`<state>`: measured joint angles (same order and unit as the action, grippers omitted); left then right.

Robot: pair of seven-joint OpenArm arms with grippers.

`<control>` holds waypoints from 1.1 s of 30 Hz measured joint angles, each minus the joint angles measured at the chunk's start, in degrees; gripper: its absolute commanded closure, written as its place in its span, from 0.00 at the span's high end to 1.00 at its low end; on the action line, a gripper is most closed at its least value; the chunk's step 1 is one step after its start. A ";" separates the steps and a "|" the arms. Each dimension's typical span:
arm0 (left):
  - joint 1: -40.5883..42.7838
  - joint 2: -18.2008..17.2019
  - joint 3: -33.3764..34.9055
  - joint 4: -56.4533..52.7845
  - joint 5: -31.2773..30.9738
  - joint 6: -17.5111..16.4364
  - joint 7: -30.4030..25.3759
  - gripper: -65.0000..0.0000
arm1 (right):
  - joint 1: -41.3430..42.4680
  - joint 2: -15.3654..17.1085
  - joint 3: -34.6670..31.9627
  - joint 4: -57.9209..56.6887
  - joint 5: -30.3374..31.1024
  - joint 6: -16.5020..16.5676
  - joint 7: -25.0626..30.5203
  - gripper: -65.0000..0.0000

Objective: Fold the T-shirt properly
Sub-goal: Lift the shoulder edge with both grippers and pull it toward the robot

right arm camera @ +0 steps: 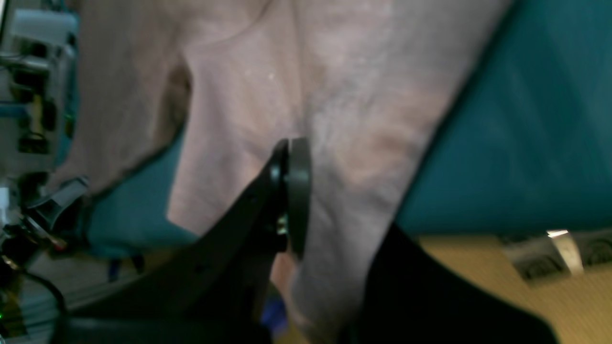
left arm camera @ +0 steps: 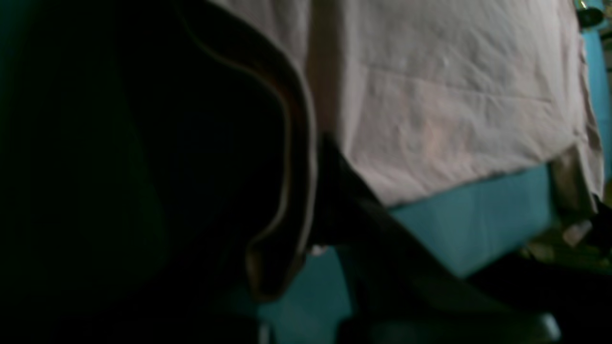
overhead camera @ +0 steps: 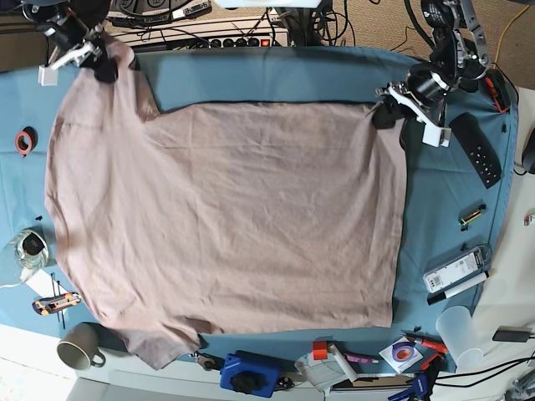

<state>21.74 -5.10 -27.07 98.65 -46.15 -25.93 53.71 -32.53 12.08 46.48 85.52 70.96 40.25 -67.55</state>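
The dusty pink T-shirt point(overhead camera: 234, 225) lies spread over the blue-teal table cloth point(overhead camera: 276, 75), wrinkled, with one sleeve at the near left edge. My right gripper point(overhead camera: 107, 67) is at the far left corner of the shirt, shut on the fabric. In the right wrist view the shirt point(right arm camera: 334, 95) runs between its black fingers point(right arm camera: 294, 191). My left gripper point(overhead camera: 384, 113) is at the far right corner, shut on the shirt's edge. In the left wrist view the shirt point(left arm camera: 454, 119) hangs from the grip, and a dark folded hem point(left arm camera: 291, 191) hides most of the jaws.
A mug point(overhead camera: 79, 352), a blue tool point(overhead camera: 249, 373) and small items line the near edge. A black remote point(overhead camera: 478, 149), a white device point(overhead camera: 456, 271) and a plastic cup point(overhead camera: 458, 327) are on the right. A red tape roll point(overhead camera: 25, 140) lies at left. A power strip point(overhead camera: 226, 38) runs behind the table.
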 measured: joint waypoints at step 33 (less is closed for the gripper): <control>20.48 0.33 -24.48 14.73 -13.92 -1.33 10.60 0.00 | -16.46 -1.62 13.09 11.65 13.11 -0.33 -12.98 0.00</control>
<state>42.22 -4.78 -51.55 113.38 -60.07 -27.27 64.31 -48.99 10.46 59.57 97.17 84.07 39.92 -80.53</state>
